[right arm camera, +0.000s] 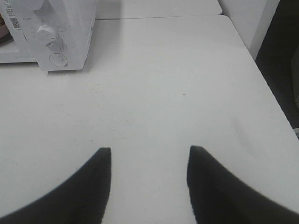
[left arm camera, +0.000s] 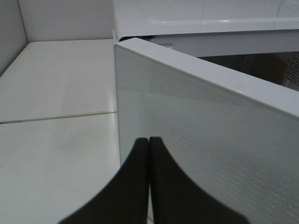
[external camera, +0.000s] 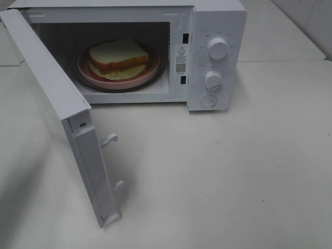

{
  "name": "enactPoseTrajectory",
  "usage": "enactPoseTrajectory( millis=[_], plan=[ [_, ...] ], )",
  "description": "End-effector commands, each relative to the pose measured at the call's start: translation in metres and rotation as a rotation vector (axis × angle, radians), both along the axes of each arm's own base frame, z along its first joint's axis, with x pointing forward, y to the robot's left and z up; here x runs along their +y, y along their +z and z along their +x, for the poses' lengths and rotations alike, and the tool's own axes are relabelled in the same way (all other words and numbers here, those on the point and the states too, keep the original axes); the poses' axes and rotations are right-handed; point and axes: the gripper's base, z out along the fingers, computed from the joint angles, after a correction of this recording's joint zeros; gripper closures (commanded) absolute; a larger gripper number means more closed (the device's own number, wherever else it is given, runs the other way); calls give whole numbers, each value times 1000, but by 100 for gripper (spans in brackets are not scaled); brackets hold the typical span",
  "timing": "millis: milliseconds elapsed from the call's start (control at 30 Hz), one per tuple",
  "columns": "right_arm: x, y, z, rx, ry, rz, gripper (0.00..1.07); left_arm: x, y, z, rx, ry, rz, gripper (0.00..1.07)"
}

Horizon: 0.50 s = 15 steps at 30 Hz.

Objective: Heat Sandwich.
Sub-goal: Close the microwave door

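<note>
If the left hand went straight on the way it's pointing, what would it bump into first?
Most likely the open microwave door. The shut left hand points at the door's dotted outer face, near its edge. How far off it is, the picture doesn't tell.

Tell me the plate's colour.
The plate is pink; the exterior high view shows it best.
</note>
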Motion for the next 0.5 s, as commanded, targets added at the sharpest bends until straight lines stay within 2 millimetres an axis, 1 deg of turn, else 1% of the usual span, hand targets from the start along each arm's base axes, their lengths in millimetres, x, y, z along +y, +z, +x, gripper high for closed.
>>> enactPoseTrajectory(
  millis=[33, 133, 200, 400, 433, 500],
  plan=[
    [0, 0, -4, -35, 1, -12, 57, -7, -4, 6, -28, -66, 17, 107],
    [0, 0, -4, -35, 1, -12, 57, -12, -18, 14, 7, -107, 16, 107],
    [0, 0, -4, -35, 1, -12, 57, -13, -23, 17, 19, -115, 9, 107],
    [0, 0, -4, -35, 1, -12, 57, -16, -29, 20, 14, -138, 15, 107],
    [0, 0, -4, -35, 1, -12, 57, -18, -29, 20, 12, -147, 17, 107],
    [0, 0, -4, -35, 1, -12, 57, -30, -31, 22, 12, -199, 36, 107]
  ],
)
